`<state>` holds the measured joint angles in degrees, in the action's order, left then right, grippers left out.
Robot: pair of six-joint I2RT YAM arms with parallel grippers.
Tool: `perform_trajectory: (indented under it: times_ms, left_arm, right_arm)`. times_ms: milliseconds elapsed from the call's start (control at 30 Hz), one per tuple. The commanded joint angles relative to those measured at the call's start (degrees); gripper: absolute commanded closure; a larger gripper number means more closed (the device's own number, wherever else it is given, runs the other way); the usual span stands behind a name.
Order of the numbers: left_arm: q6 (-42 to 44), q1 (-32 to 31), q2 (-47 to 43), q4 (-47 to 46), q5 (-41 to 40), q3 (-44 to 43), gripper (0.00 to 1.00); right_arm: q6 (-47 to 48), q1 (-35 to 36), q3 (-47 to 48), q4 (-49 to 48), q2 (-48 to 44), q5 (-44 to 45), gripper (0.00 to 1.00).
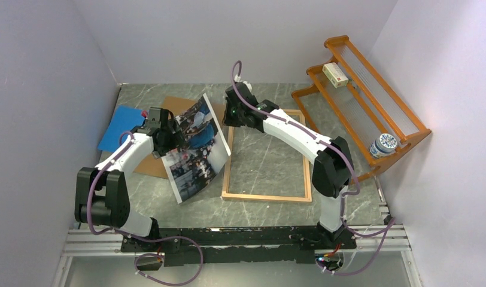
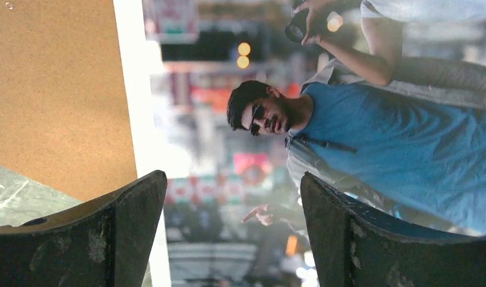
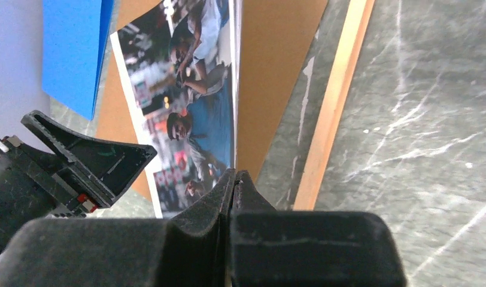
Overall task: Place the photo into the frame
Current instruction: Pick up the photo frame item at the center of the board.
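Note:
The photo (image 1: 196,149), a colour print with a man in a blue shirt (image 2: 402,143), stands tilted on its lower edge just left of the frame (image 1: 267,197). My right gripper (image 1: 228,122) is shut on the photo's right edge, and the print's edge (image 3: 234,119) runs straight into the closed tips (image 3: 234,173). My left gripper (image 1: 169,136) is open at the photo's left part, its two fingers wide apart in front of the printed face (image 2: 231,179), not holding it. The frame's light-orange border (image 3: 333,107) lies flat on the table.
A brown backing panel (image 1: 181,107) lies under and behind the photo, with a blue sheet (image 1: 118,128) at the far left. An orange slatted rack (image 1: 360,101) at the right holds a small box (image 1: 335,75) and a jar (image 1: 383,145). Walls close in on both sides.

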<state>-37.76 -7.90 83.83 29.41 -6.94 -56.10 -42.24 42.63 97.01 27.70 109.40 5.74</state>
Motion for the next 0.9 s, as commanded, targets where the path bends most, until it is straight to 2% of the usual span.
perform_trajectory:
  times_ms: [0,133,333,433,700,767,867]
  left_arm:
    - [-0.1,0.2,-0.7,-0.1,2.8,-0.4,0.13]
    - [0.5,0.2,-0.2,-1.0,6.3,-0.7,0.14]
    - [0.7,0.2,1.0,-1.1,8.4,-1.0,0.16]
    - [0.7,0.2,0.8,-0.6,8.0,-1.5,0.15]
    - [0.4,0.2,-0.6,0.5,7.3,-1.6,0.16]
    - [0.3,0.2,-1.1,0.8,7.4,-1.8,0.16]
    - [0.5,0.2,-1.8,1.0,9.0,-2.2,0.16]
  right_arm:
    - [7.3,-0.4,8.6,9.0,-3.5,2.5,1.00]
    - [9.7,-0.5,10.5,11.0,-5.1,0.6,1.00]
    - [7.9,-1.3,9.7,12.6,-8.1,-8.1,1.00]
    - [7.0,-1.5,6.2,12.2,-11.1,-12.0,1.00]
    - [3.9,-2.9,-6.8,1.9,-19.2,-29.0,1.00]
    - [4.0,-3.2,-8.6,2.0,-21.0,-28.4,1.00]
    - [6.3,-4.1,-8.9,6.3,-23.4,-22.1,1.00]
